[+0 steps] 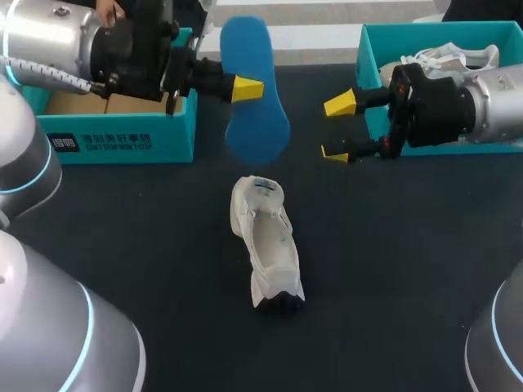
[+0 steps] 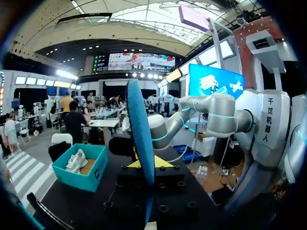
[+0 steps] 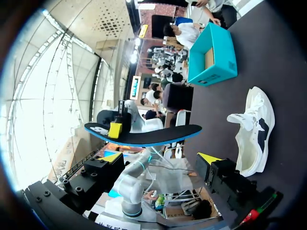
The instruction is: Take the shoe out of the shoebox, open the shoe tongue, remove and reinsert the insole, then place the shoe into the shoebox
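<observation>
Insole out: left gripper (image 1: pixel 249 86) grips the blue insole (image 1: pixel 255 110) aloft beyond the shoe (image 1: pixel 268 241), which lies on the table (image 1: pixel 409 278) (right gripper (image 1: pixel 338 128), nearby, gapes empty); reinsertion and boxing remain.

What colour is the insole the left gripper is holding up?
The insole is blue, seen best in the head view.

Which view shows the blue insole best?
Head view: the insole shows its broad blue face, pinched in the left gripper. Left wrist view sees the insole edge-on; right wrist view shows the insole as a thin curved profile.
</observation>
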Robot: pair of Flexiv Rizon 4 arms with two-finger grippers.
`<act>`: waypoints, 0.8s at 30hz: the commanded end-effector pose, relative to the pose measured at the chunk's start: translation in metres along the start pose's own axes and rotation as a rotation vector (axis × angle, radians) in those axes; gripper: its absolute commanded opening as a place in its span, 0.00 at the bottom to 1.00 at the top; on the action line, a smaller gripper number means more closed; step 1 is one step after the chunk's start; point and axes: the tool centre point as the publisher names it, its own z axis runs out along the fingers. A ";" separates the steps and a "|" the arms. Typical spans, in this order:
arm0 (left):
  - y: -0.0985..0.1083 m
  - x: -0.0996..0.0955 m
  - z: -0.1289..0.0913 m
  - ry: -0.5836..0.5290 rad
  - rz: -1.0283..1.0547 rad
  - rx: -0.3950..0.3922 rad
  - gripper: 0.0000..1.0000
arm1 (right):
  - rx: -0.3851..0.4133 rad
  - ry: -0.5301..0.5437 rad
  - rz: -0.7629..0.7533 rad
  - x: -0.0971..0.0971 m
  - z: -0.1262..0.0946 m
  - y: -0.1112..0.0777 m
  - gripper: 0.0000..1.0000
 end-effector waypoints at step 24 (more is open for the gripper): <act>0.034 0.001 -0.002 -0.167 1.105 0.073 0.00 | -0.002 -0.004 0.001 0.000 0.001 -0.001 1.00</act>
